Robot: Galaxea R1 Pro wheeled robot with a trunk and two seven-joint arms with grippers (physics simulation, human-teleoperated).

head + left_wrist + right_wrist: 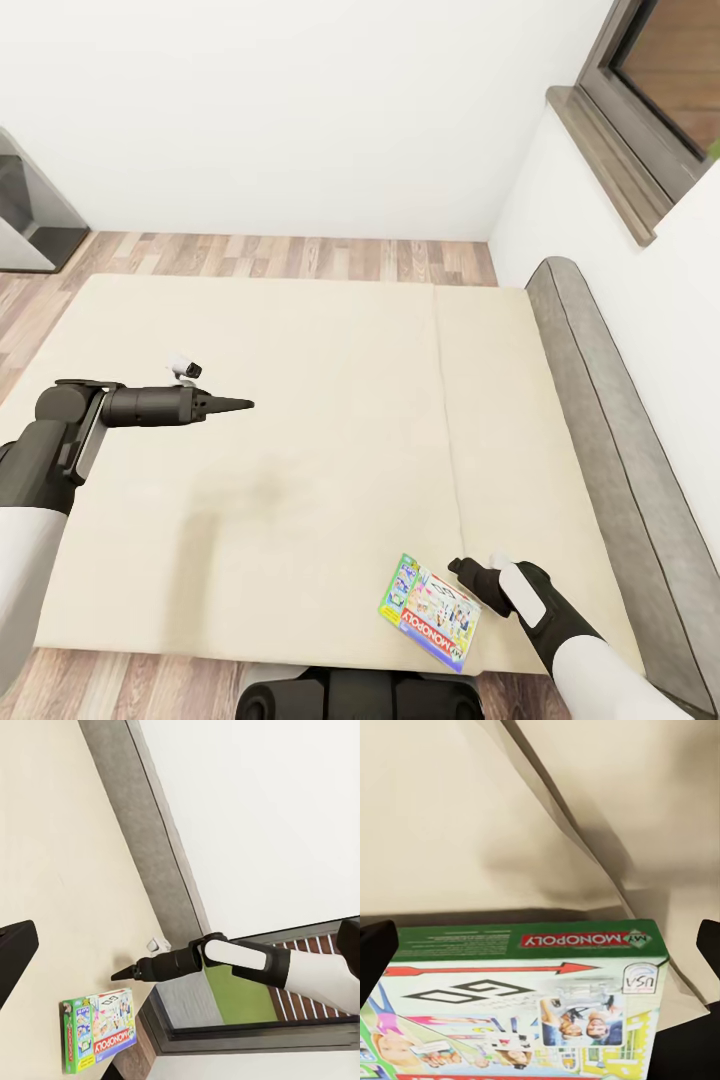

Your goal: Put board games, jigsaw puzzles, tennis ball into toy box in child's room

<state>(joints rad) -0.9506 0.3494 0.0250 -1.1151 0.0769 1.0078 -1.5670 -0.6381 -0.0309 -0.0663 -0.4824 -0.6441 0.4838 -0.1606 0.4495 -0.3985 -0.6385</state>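
R gripper (462,570), fingers apart, sits just beside flat green cardboard Monopoly box (431,611) on beige bed (300,400): light, stiff, prob best pinched by edge; L gripper (240,404) apart too.

A cream bed (300,420) takes up the middle of the head view, its cover split by a seam (445,420) running from 12 toward 6 o'clock, right of centre. A grey padded headboard (610,450) borders the bed along its 3 o'clock side. Wood-plank floor (290,257) shows beyond the bed at 12 o'clock, below a plain white wall (300,110). At 1 to 2 o'clock a dark-framed window (665,80) sits above a brown sill (600,160). At 10 o'clock stands part of a grey piece of furniture (30,210), too cropped to identify.
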